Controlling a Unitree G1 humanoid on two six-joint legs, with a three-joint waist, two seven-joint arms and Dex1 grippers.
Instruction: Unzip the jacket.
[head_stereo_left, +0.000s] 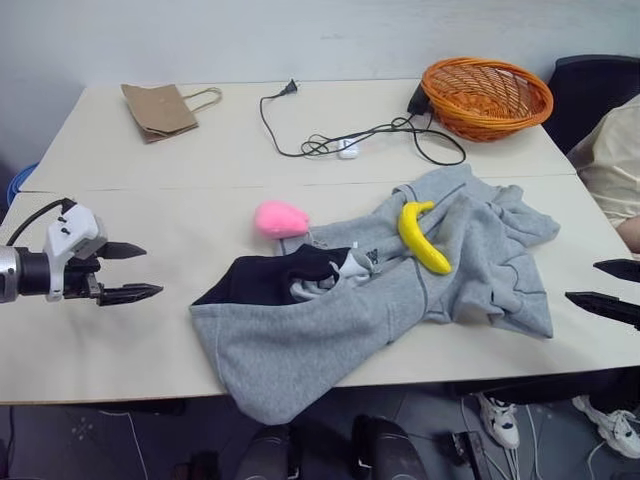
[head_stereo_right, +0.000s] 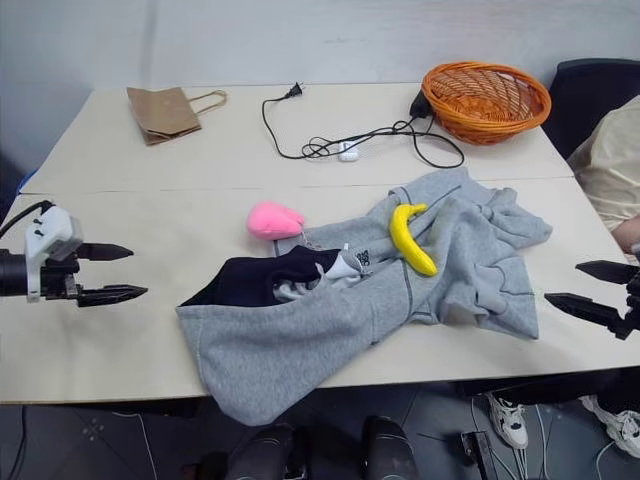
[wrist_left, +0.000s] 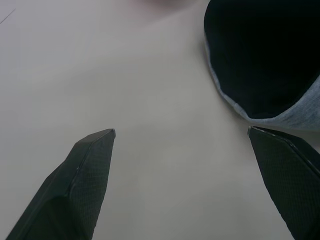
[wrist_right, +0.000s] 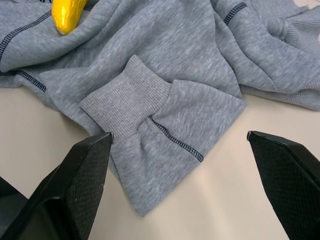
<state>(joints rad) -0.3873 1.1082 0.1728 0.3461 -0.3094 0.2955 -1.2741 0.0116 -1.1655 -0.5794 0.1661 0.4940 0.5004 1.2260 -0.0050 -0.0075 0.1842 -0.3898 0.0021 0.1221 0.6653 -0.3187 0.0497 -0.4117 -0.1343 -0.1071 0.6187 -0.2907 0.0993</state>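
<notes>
The crumpled light grey fleece jacket lay untouched on the counter, probably still zipped, while both end effectors stood open beside it.

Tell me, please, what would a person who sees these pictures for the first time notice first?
The eye goes first to the large light grey fleece jacket, which lies crumpled across the near part of the pale table, its dark lining showing. A bright yellow banana rests on top of it, and a small pink soft object sits just beside its far edge. The left gripper and right gripper hang open on either side, touching nothing.
</notes>
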